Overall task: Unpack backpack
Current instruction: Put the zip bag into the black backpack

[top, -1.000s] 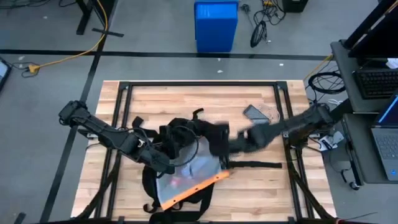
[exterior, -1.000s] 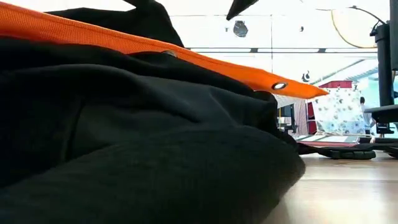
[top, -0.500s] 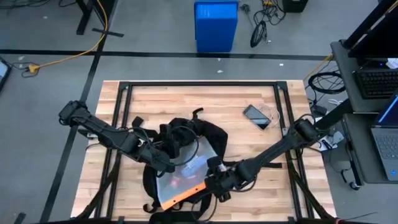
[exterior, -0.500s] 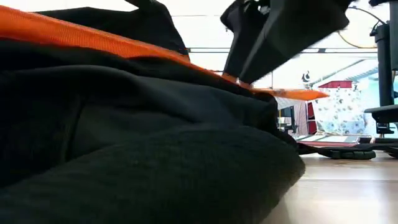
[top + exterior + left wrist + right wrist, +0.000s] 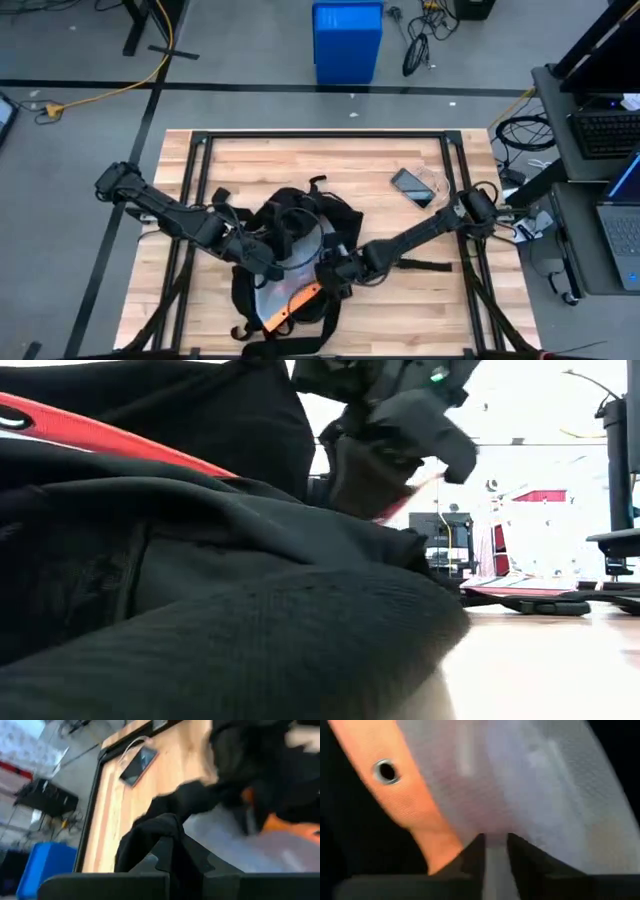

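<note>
The backpack (image 5: pixel 290 250) lies at the middle of my desk (image 5: pixel 400 300). My left gripper (image 5: pixel 272 268) has its jaws clamped on black backpack fabric. My right gripper (image 5: pixel 325 272) holds its fingers apart over the translucent pouch (image 5: pixel 530 790) (orange-edged) sticking out of the bag. A phone (image 5: pixel 412 187) lies well apart.

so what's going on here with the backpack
Two robot arms are unpacking a black backpack lying on the wooden table. The left pincer is clamped on the bag's black fabric at the opening. The right pincer is at the translucent mesh pouch with an orange edge that sticks out of the bag, its fingers apart over the mesh. A smartphone with a cable lies farther back on the table.
</note>
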Tool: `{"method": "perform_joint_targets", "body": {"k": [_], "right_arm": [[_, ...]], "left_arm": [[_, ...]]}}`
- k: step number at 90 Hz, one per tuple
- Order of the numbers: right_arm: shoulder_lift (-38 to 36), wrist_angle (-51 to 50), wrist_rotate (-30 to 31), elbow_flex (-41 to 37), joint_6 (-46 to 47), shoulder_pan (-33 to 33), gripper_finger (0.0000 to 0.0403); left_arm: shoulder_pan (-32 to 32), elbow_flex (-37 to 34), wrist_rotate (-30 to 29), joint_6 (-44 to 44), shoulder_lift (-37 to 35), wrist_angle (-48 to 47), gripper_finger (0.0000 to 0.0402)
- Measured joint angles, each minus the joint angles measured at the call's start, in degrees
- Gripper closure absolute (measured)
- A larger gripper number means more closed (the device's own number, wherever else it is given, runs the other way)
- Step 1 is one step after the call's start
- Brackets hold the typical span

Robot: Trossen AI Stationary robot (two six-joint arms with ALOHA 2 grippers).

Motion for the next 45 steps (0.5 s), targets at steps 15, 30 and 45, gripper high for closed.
{"method": "perform_joint_targets", "body": {"k": [15, 30, 45], "right_arm": [[1.61, 4.03, -0.97, 0.04, -4.13, -2.9, 0.0393], [0.7, 2.36, -3.68, 0.04, -3.55, -3.26, 0.0391], [-5.45, -2.72, -5.74, 0.04, -0.41, 0.16, 0.0373]], "left_arm": [[-0.02, -0.01, 3.41, 2.08, 0.75, 2.04, 0.0398], [-0.04, -0.01, 3.53, 2.74, 0.75, -0.07, 0.0398], [-0.02, -0.03, 2.01, 2.76, 0.77, -1.24, 0.0398]]}}
